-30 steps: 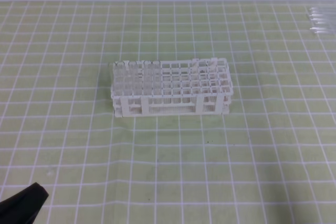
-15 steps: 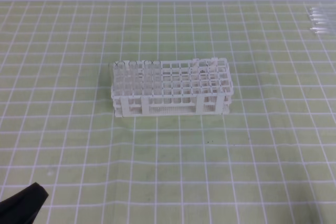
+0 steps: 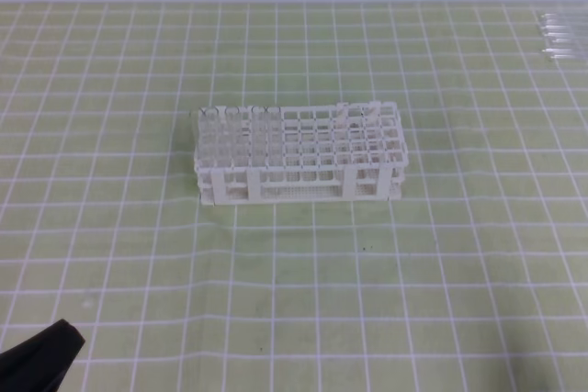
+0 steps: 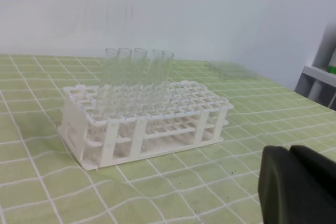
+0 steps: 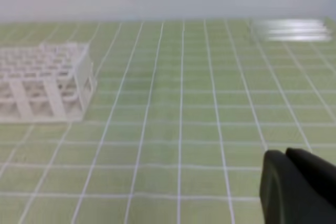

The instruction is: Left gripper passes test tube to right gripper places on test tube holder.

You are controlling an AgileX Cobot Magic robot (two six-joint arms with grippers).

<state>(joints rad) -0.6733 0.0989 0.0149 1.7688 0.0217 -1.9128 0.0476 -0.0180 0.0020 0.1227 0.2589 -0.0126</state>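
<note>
The white test tube holder (image 3: 303, 155) stands mid-mat, with several clear tubes (image 3: 237, 126) upright in its left end. It also shows in the left wrist view (image 4: 152, 121) and at the left of the right wrist view (image 5: 44, 80). My left gripper (image 3: 44, 353) lies low at the front left corner, its fingers pressed together and empty (image 4: 290, 151). My right gripper (image 5: 286, 156) is shut and empty too, well to the right of the holder and outside the high view. A single loose test tube is out of view.
A bunch of clear tubes (image 3: 560, 36) lies flat at the mat's far right corner and shows blurred in the right wrist view (image 5: 291, 29). The green gridded mat (image 3: 303, 273) covers the table up to a pale back wall. A grey shelf (image 4: 320, 77) stands beyond the right side.
</note>
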